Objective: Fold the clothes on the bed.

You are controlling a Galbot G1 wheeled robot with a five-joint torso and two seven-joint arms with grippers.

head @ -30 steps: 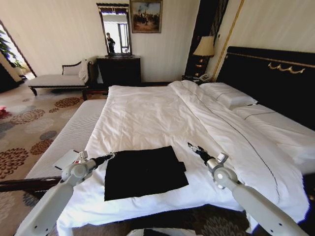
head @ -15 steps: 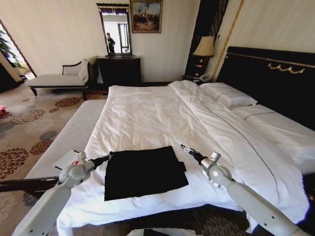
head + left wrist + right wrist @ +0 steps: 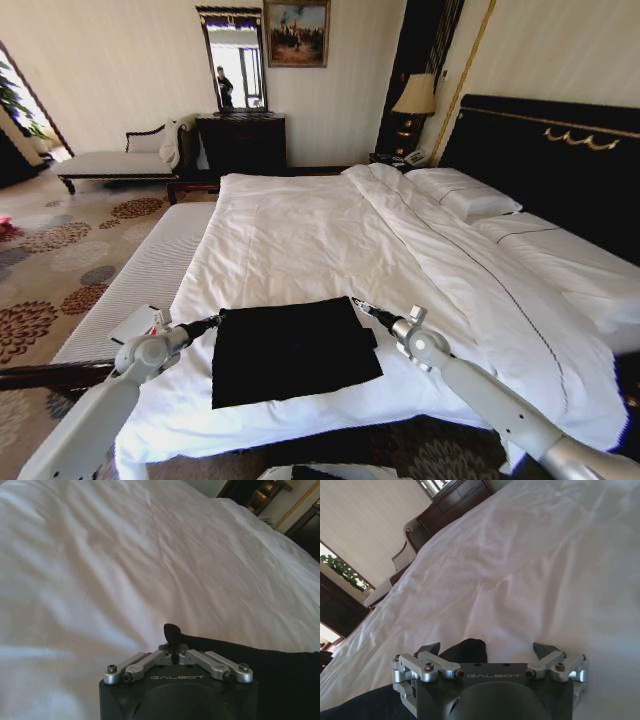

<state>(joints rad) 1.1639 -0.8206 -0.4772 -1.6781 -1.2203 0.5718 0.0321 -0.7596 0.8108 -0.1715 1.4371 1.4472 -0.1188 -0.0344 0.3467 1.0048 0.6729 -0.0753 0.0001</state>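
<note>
Right end effector [image 3: 360, 305] open at T-shirt [image 3: 290, 350] edge

one black t-shirt [image 3: 290, 350], folded flat, lay on one bed [image 3: 300, 235]. two grippers were in view: one left gripper [image 3: 219, 319] at the shirt's left edge and one right gripper [image 3: 357, 305] at its right edge, each with two fingers. two pillows [image 3: 462, 192] lay by one dark headboard [image 3: 560, 160]. beyond the bed stood one lamp [image 3: 415, 95], one framed painting [image 3: 297, 33], one mirror [image 3: 233, 58], one dark dresser [image 3: 241, 142] and one pale chaise [image 3: 125, 160].
</note>
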